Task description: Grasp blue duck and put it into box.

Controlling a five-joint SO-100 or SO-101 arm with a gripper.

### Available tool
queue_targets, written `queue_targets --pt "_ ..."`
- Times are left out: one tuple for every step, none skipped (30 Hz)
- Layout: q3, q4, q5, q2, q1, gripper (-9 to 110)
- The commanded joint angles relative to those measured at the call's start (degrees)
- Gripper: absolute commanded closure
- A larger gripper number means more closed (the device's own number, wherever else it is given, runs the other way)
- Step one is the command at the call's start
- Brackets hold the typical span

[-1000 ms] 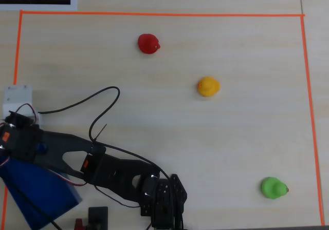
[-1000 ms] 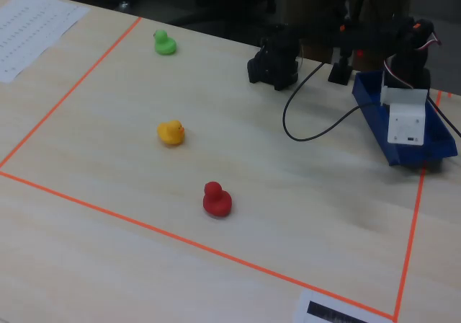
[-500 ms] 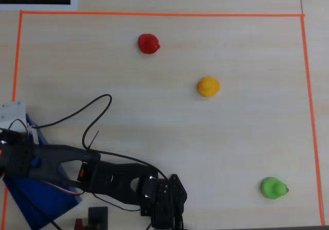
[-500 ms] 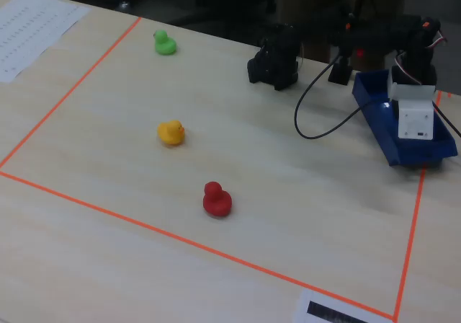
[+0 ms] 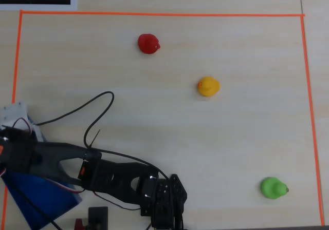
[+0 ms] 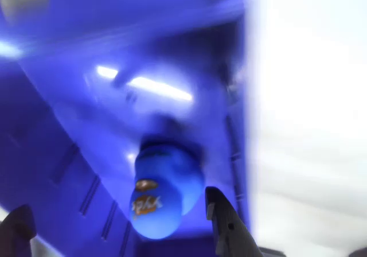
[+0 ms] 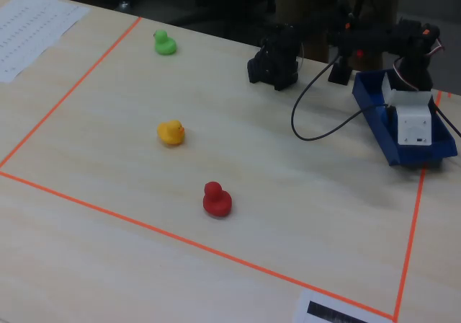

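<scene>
Looking at the wrist view, the blue duck [image 6: 162, 191] sits inside the box [image 6: 86, 131] between the gripper [image 6: 117, 222] jaws, which look spread apart, so I'd guess the drop's done and pulling back comes next.

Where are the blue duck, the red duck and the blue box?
blue duck [image 6: 163, 197]: wrist view, on its round body.
red duck [image 7: 216, 200]: fixed view, on its body.
blue box [image 7: 374, 125]: fixed view, on its outer side wall.
</scene>
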State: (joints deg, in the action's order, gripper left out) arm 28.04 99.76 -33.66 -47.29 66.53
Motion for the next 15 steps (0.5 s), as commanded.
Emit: queue_targets --pt "-2.8 1.1 -0.7 -10.9 -8.7 101" --pt "-2.3 0.8 -1.1 -13.5 -10.8 101" --pt "-0.2 -0.4 -1.8 -16.8 -13.0 101" --pt "3.5 -2.0 -2.9 -20.6 -15.2 101" --pt "8.3 -4.4 -4.0 -24.7 -17.5 101" --pt "14.2 -7.5 -4.9 -29.0 -19.8 101" --pt "21.1 -11.3 -5.8 -33.6 -22.1 101" --pt "28.9 -15.7 -6.6 -38.3 -24.3 101" --pt "36.9 -20.2 -7.1 -42.9 -26.6 101" --pt "45.5 -24.7 -7.7 -47.4 -29.0 101" --pt "54.8 -29.6 -8.3 -52.1 -31.4 101" --pt "64.5 -35.5 -9.1 -57.0 -33.7 101" --pt "74.3 -41.4 -9.9 -61.4 -36.1 101" --pt "83.1 -46.5 -10.6 -65.7 -38.5 101" --pt "90.8 -50.7 -11.3 -69.4 -40.6 101"
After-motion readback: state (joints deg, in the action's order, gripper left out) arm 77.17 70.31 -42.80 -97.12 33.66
